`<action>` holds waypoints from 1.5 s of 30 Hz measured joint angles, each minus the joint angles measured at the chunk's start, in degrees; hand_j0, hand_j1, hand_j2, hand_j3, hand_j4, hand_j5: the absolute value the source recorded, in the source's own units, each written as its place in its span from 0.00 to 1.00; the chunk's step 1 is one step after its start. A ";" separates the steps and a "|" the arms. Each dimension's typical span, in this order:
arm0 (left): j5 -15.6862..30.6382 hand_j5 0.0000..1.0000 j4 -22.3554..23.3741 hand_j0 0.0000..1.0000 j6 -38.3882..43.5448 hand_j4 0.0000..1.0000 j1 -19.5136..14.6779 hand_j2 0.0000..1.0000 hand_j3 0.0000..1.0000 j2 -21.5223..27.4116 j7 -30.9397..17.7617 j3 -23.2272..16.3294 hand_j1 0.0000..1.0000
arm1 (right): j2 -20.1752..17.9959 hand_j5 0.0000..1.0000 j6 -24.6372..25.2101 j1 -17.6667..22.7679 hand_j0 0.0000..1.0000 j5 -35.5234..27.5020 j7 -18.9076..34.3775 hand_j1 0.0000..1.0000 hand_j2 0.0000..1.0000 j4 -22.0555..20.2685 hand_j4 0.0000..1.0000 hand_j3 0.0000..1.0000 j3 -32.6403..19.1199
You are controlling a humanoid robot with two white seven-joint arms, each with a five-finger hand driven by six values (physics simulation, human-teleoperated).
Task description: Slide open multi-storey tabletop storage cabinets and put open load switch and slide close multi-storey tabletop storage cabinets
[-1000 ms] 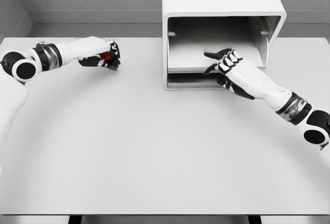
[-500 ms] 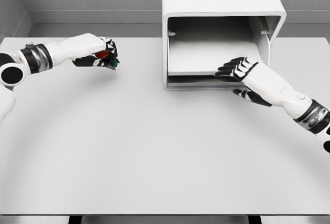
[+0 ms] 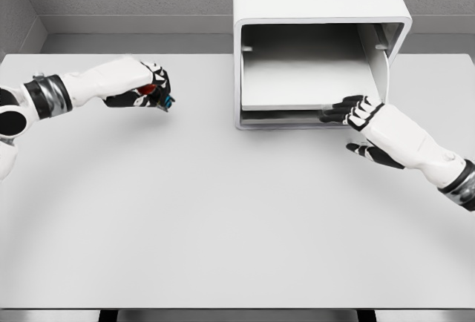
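The cabinet (image 3: pixel 319 10) stands at the table's (image 3: pixel 223 211) far edge, its drawer (image 3: pixel 308 77) pulled out. The right hand (image 3: pixel 361 114), fingers extended, touches the drawer's front right corner. The left hand (image 3: pixel 148 88) grips the red switch (image 3: pixel 154 88) above the far left area, well apart from the cabinet.

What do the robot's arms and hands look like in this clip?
Both arms have smooth white shells with a dark, metallic banded ring near the elbow end of the forearm. The left hand and right hand are five-fingered, with white segments over black joints and palms. No cables or markings show.
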 measured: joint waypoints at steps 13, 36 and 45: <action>0.72 0.31 -6.17 0.31 0.05 0.31 2.55 0.31 0.31 0.93 0.03 2.05 0.31 | -2.51 0.80 0.00 9.14 0.80 -0.11 0.02 0.80 0.80 -6.61 0.80 0.80 -9.19; 1.73 0.31 -15.86 0.31 -0.02 0.31 7.91 0.31 0.31 0.70 -0.01 3.37 0.31 | -1.19 0.79 -0.02 14.77 0.79 0.16 0.67 0.79 0.79 -6.93 0.79 0.79 -21.84; 1.98 0.31 -20.62 0.31 0.04 0.31 8.17 0.31 0.31 -0.21 0.02 4.02 0.31 | -1.56 0.76 -0.01 15.82 0.76 0.23 0.62 0.76 0.76 -6.32 0.76 0.76 -21.98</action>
